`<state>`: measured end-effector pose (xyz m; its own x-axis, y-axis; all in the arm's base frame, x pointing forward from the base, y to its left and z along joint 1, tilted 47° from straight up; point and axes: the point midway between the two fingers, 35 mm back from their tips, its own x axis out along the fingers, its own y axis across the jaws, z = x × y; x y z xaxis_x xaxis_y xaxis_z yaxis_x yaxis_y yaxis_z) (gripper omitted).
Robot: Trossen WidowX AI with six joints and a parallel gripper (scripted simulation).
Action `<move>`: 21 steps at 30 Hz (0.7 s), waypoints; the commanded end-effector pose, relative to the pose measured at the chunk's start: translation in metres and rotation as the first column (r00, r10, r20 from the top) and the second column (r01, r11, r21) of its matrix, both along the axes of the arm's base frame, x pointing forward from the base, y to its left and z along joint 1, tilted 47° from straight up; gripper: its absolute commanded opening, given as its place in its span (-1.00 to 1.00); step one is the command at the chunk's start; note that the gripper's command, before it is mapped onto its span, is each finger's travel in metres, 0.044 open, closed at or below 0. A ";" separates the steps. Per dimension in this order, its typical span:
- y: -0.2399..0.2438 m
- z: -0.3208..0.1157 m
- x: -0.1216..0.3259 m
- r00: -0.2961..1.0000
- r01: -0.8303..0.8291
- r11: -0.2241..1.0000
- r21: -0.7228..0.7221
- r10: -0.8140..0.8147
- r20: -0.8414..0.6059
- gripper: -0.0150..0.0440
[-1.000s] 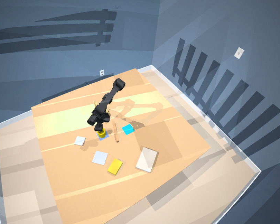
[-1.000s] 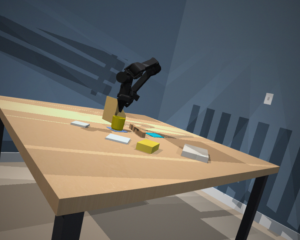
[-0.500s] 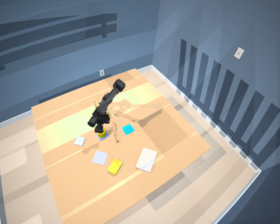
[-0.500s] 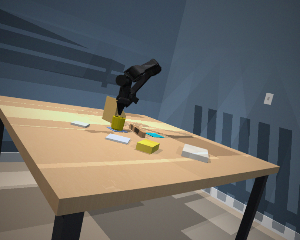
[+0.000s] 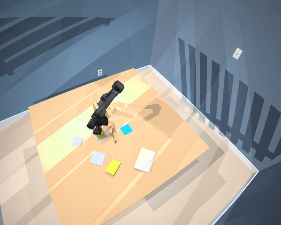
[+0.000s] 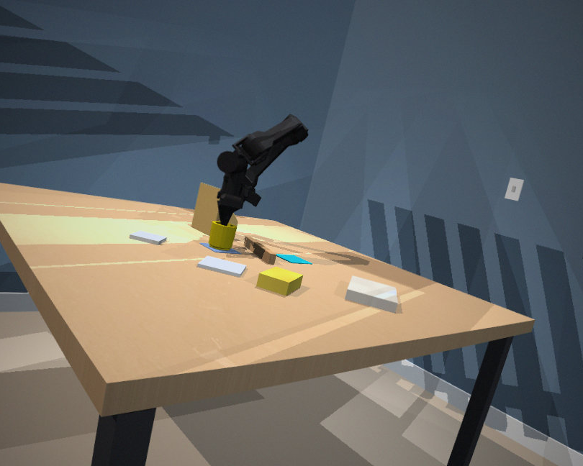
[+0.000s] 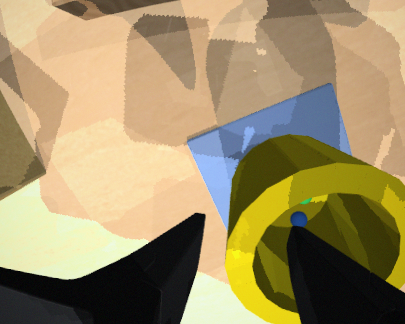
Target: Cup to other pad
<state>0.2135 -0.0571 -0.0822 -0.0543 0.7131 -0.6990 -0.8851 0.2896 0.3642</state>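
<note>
The yellow cup stands upright on the blue pad. A blue marble and part of a green marble show inside it in the wrist view. My gripper is partly open and holds nothing. It points down at the cup's rim. In the wrist view one finger is outside the cup and the other is over its mouth, with the near rim between them. The cyan pad lies bare.
A low wooden bar stands between the two pads. An upright tan panel is behind the cup. Two pale flat blocks, a yellow block and a white block lie on the table.
</note>
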 end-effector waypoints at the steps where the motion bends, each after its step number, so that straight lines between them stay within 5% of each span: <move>1: 0.007 -0.006 -0.002 1.000 0.001 1.000 0.010 -0.001 -0.008 0.07; 21: 0.016 -0.013 -0.003 1.000 -0.003 1.000 0.006 0.003 -0.005 -0.02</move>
<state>0.2101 -0.0408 -0.0958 -0.0600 0.7175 -0.6940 -0.8839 0.2849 0.3710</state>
